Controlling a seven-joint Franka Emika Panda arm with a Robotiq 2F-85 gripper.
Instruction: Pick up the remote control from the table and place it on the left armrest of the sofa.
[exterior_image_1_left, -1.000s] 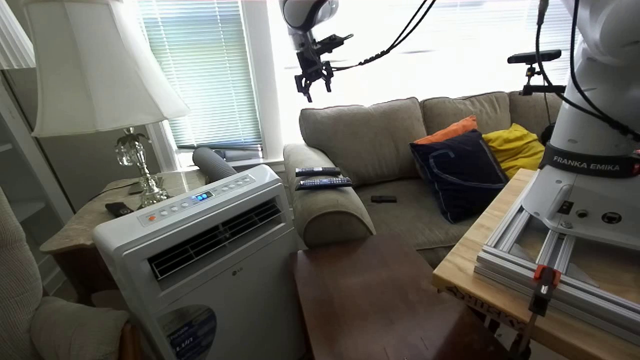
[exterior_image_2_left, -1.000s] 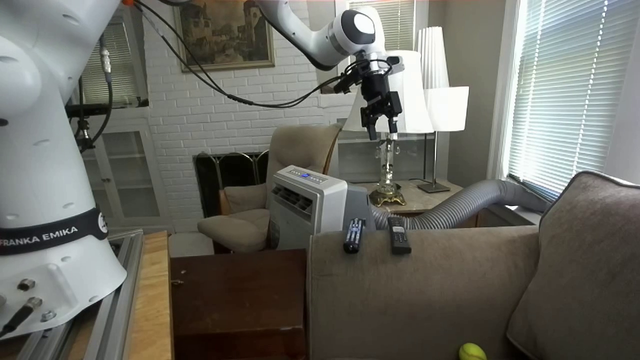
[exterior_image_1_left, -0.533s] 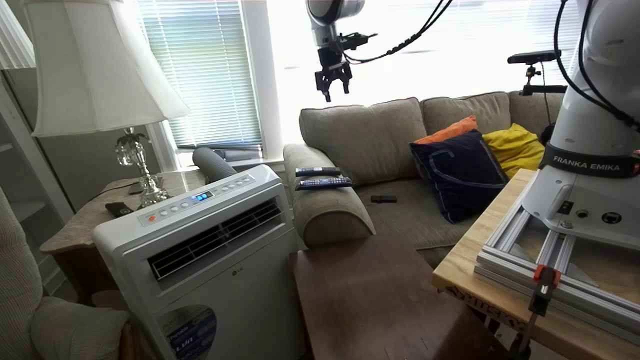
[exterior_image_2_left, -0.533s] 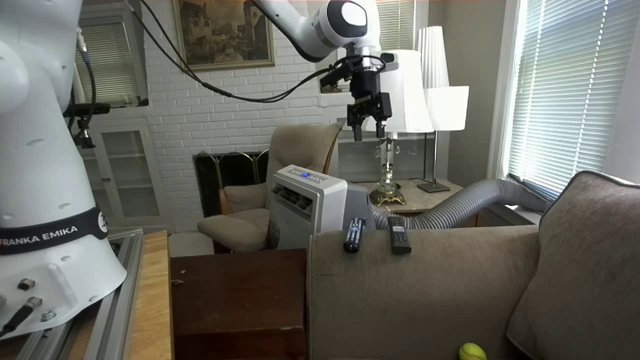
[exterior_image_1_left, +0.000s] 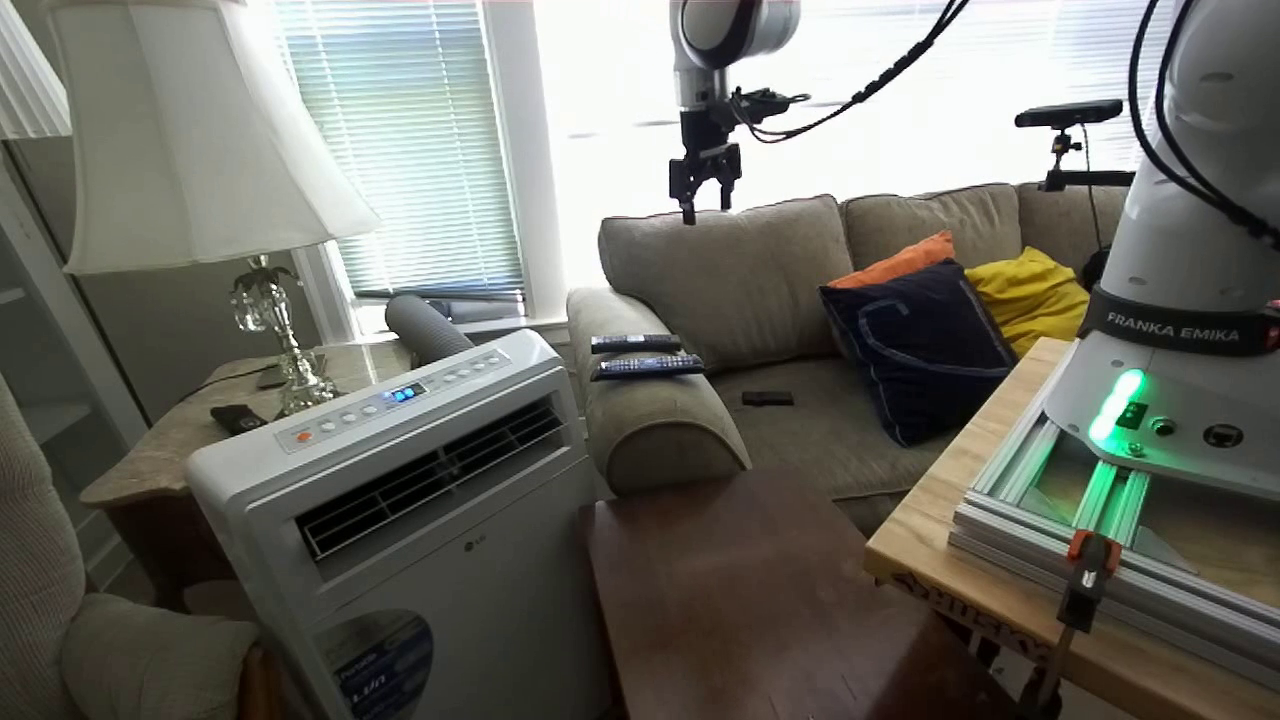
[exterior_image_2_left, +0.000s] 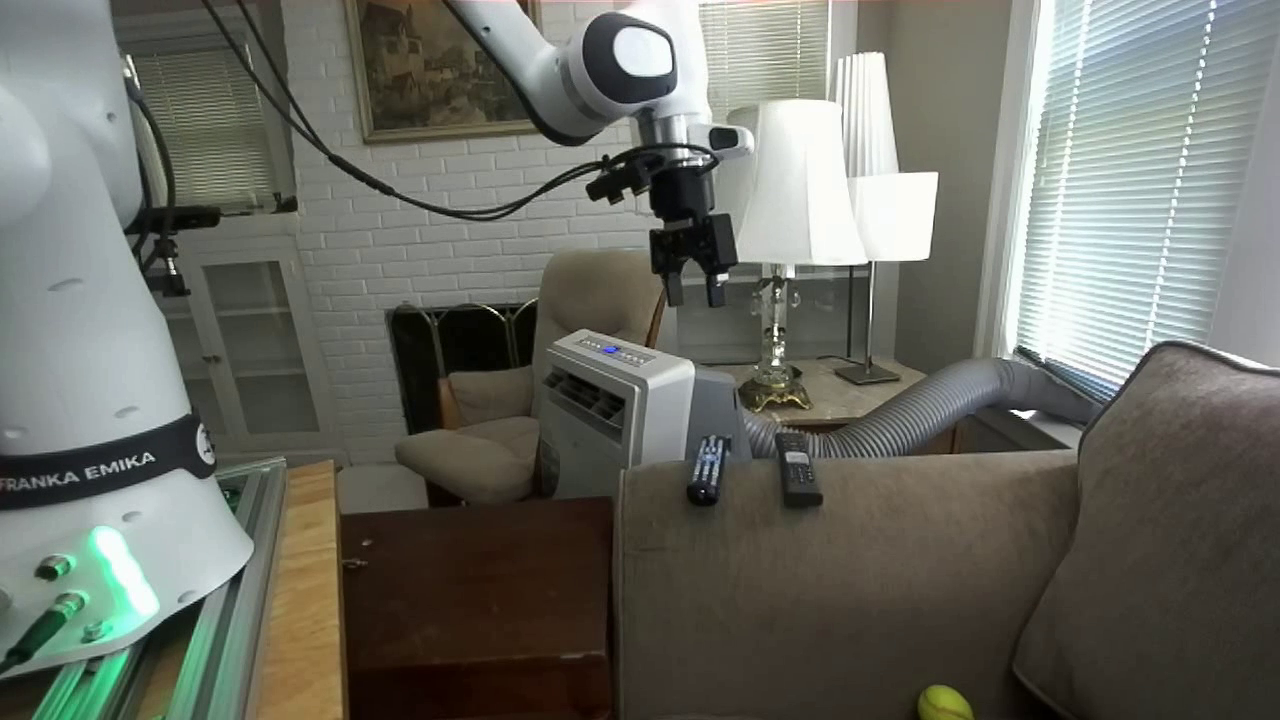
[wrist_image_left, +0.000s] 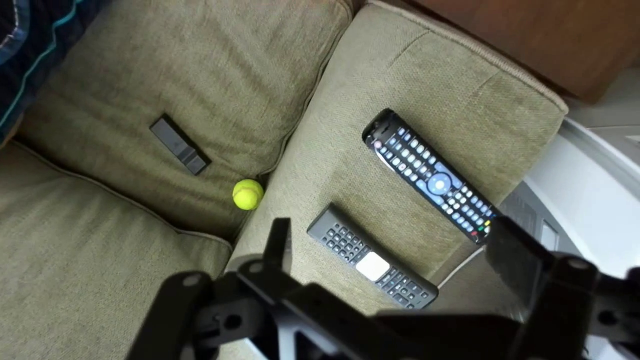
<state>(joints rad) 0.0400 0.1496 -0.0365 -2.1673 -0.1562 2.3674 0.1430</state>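
Two remote controls lie side by side across the left armrest (exterior_image_1_left: 660, 415) of the sofa (exterior_image_1_left: 720, 275). The darker remote control (exterior_image_1_left: 620, 344) is plain black with a pale square pad in the wrist view (wrist_image_left: 350, 245). The other remote (exterior_image_1_left: 648, 367) has bright blue-white buttons and also shows in the wrist view (wrist_image_left: 430, 175). Both show in an exterior view, the darker remote (exterior_image_2_left: 799, 472) and the blue-buttoned one (exterior_image_2_left: 707, 470). The dark brown table (exterior_image_1_left: 740, 590) stands beside the armrest with no remote on its visible top. My gripper (exterior_image_1_left: 707, 213) is open and empty, high above the armrest, touching nothing.
A small dark bar (wrist_image_left: 177, 142) and a tennis ball (wrist_image_left: 248, 194) lie on the seat cushion. A white air conditioner (exterior_image_1_left: 420, 480) stands beside the armrest. Several pillows, including a navy one (exterior_image_1_left: 915, 350), lean on the sofa. A lamp (exterior_image_2_left: 790, 190) stands behind.
The gripper has moved right in one exterior view and left in another, coming lower in the last half second. The robot's base light has turned green. The remotes have not moved.
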